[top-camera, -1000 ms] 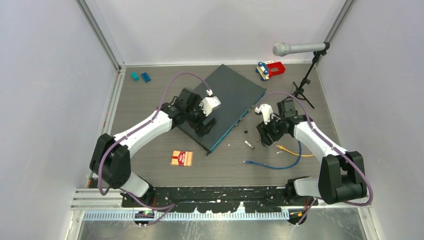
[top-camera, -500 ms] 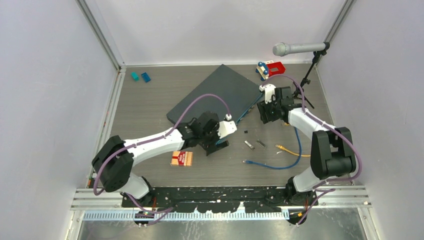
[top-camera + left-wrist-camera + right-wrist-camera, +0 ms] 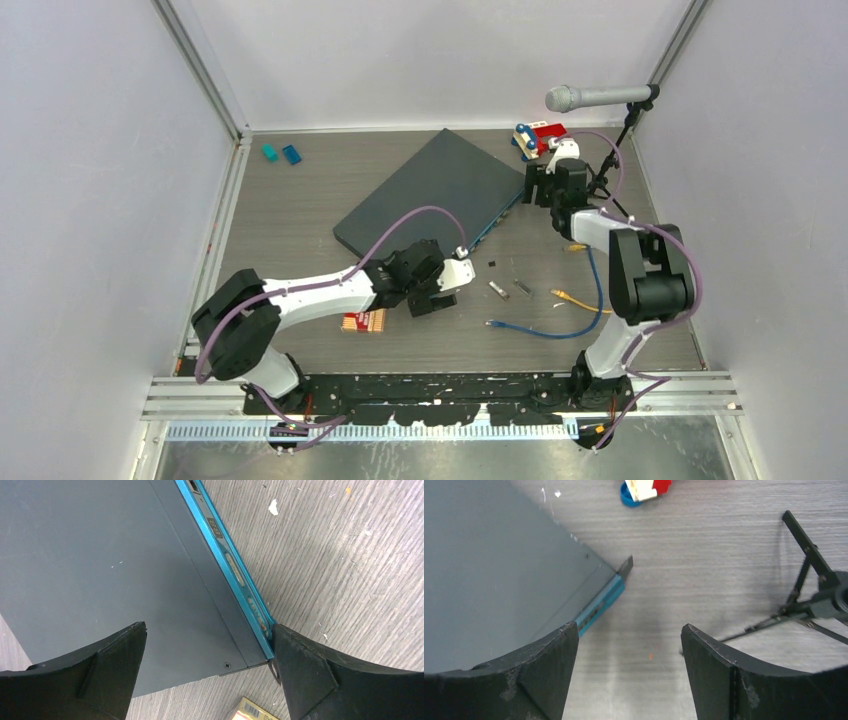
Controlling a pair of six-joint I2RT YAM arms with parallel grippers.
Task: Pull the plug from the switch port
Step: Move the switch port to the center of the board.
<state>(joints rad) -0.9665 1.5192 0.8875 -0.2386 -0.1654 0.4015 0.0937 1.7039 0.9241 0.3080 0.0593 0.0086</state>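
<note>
The switch (image 3: 430,190) lies at an angle in the middle of the table, dark grey on top with a teal front edge (image 3: 235,575). No plug shows in the sockets I can see. A blue cable (image 3: 560,330) and a yellow-tipped cable (image 3: 575,298) lie loose on the table to the right. My left gripper (image 3: 432,298) (image 3: 207,627) is open at the switch's near corner, one finger over the top and the other beside the front edge. My right gripper (image 3: 540,185) (image 3: 629,627) is open over bare table next to the switch's far right corner (image 3: 616,582).
A red, white and blue toy (image 3: 540,137) sits at the back right by a microphone (image 3: 600,97) on a tripod stand (image 3: 605,180). Two small teal and blue blocks (image 3: 280,153) lie at the back left. A yellow-red card (image 3: 364,320) lies near the left gripper, with small dark bits (image 3: 497,289) nearby.
My left gripper came off the switch's top down to its near corner. My right gripper moved from mid-table to the switch's far right corner and opened wider.
</note>
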